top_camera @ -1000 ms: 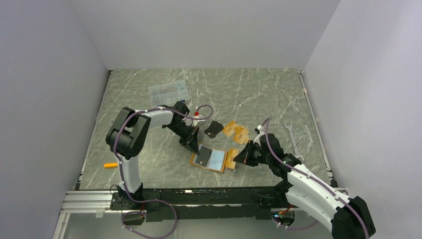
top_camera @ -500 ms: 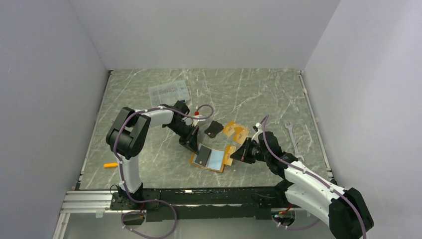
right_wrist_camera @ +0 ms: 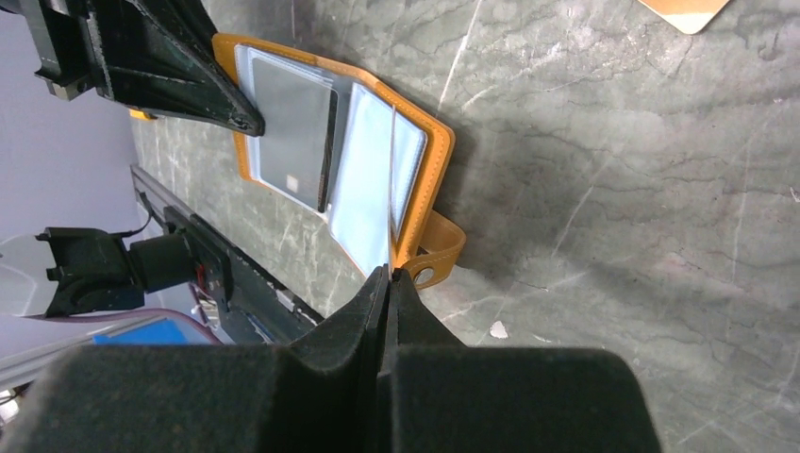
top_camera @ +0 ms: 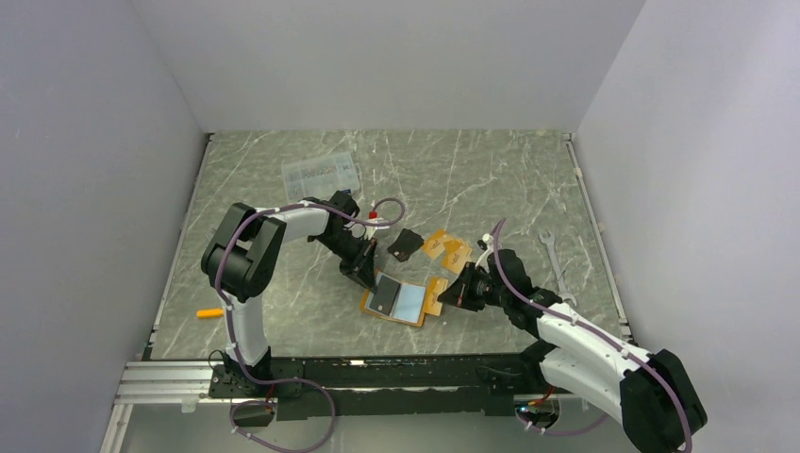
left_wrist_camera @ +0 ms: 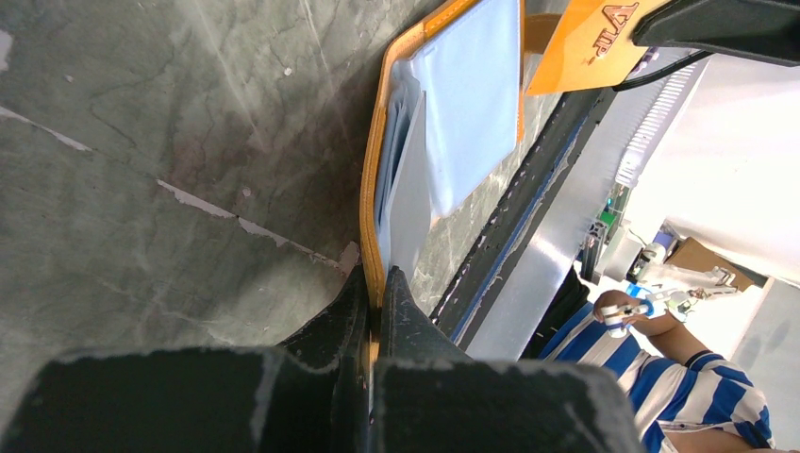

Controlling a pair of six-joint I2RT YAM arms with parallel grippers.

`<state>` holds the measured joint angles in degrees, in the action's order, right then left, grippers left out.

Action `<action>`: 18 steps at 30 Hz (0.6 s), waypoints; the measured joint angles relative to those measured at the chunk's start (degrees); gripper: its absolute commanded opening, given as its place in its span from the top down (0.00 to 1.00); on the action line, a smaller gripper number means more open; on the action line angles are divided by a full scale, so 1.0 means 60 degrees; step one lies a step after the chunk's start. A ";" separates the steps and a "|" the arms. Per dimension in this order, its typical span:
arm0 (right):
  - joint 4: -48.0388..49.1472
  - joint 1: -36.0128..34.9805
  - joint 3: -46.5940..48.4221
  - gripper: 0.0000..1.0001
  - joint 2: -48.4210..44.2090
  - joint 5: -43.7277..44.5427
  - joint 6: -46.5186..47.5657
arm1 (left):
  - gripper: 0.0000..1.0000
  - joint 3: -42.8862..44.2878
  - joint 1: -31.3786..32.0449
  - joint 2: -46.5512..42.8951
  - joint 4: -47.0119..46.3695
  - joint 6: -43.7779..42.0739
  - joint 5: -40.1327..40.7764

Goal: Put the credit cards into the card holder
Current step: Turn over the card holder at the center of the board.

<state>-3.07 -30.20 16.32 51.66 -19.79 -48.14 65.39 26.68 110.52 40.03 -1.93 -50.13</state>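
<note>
Only the orange card [left_wrist_camera: 585, 47] bears legible lettering, which seems to read "VIP".

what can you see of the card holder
The card holder is a thick orange leather-like wallet, held open and tilted over the table, with pale blue sleeves inside. A grey card sits in its left half; a snap tab sticks out at the right edge. The left gripper pinches its left rim; the right gripper holds an orange card edge-on over its right half.
</note>
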 measured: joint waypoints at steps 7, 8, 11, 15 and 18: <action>0.0025 0.0000 -0.0120 1.00 0.0000 -0.0004 0.0015 | 1.00 0.0000 0.0004 0.0000 0.0000 0.0000 0.0000; 0.0069 0.0000 -0.0175 1.00 0.0000 -0.0004 -0.0011 | 1.00 0.0000 0.0004 0.0000 0.0000 0.0000 0.0000; 0.0270 0.0000 -0.0328 1.00 0.0029 -0.0018 -0.0102 | 1.00 0.0000 0.0004 0.0000 0.0000 0.0000 -0.0004; 0.0616 0.0000 -0.0517 1.00 0.0087 -0.0047 -0.0291 | 1.00 0.0000 0.0004 0.0000 -0.0004 0.0000 -0.0004; 0.0754 0.0000 -0.0616 1.00 0.0087 -0.0055 -0.0390 | 1.00 0.0000 0.0004 0.0000 -0.0007 0.0000 -0.0007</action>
<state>1.45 -30.20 12.62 52.18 -20.12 -50.48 65.39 26.70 110.52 39.99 -1.93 -50.17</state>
